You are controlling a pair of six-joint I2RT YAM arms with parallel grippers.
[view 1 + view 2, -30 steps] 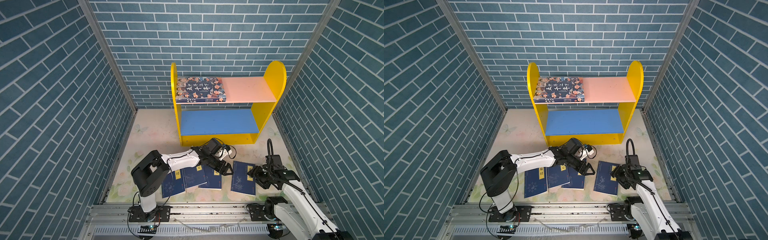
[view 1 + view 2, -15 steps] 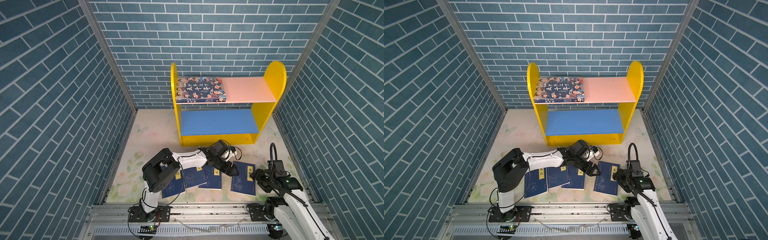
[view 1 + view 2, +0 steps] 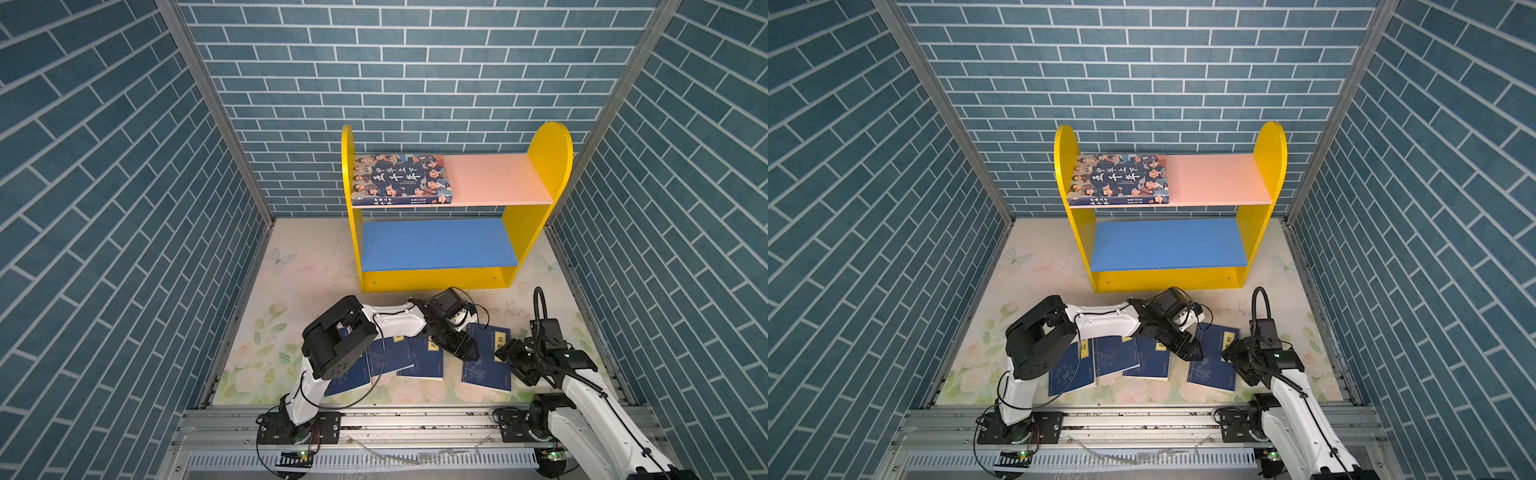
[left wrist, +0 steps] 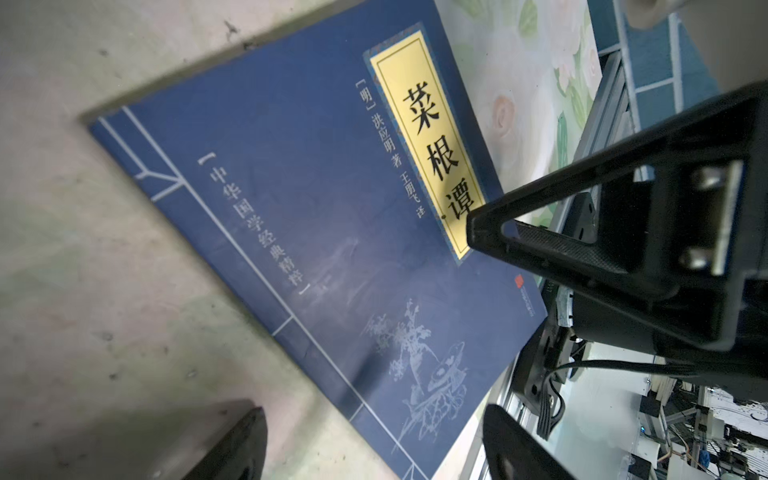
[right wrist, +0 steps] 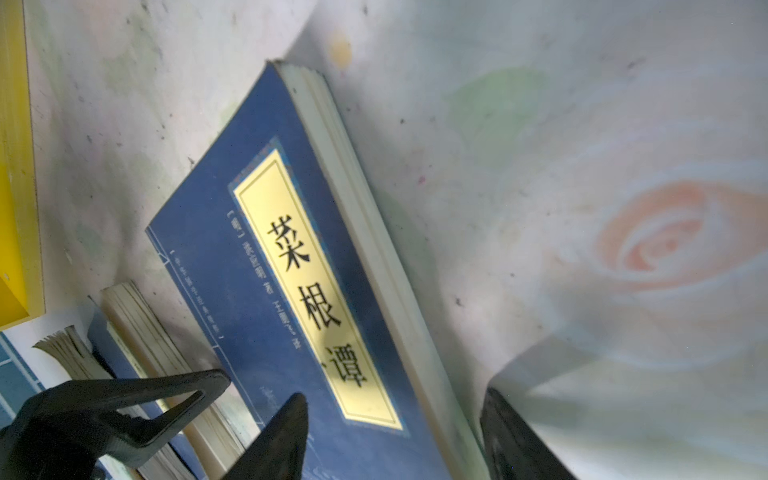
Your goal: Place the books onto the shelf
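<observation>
Navy book (image 3: 486,374) flat on worktop (image 3: 316,266), 5 o'clock of shelf (image 3: 548,166). Left tool (image 3: 467,351), jaws apart, at its 9 o'clock edge; right tool (image 3: 503,356), jaws apart, straddling 3 o'clock edge.

Rear wall (image 3: 415,62): blue-grey brick pattern, white mortar lines, level courses.
Left wall (image 3: 104,208): same brick pattern.
Right wall (image 3: 685,208): same brick pattern.
Corner posts (image 3: 218,112): bare metal strips, one at each rear corner.
Floor (image 3: 307,266): pale sheet printed with roses, leaves and butterflies; scuffed and dirt-specked.
Front rail (image 3: 415,419): metal profile along the near floor edge.
Light: even, with soft shadows.
</observation>
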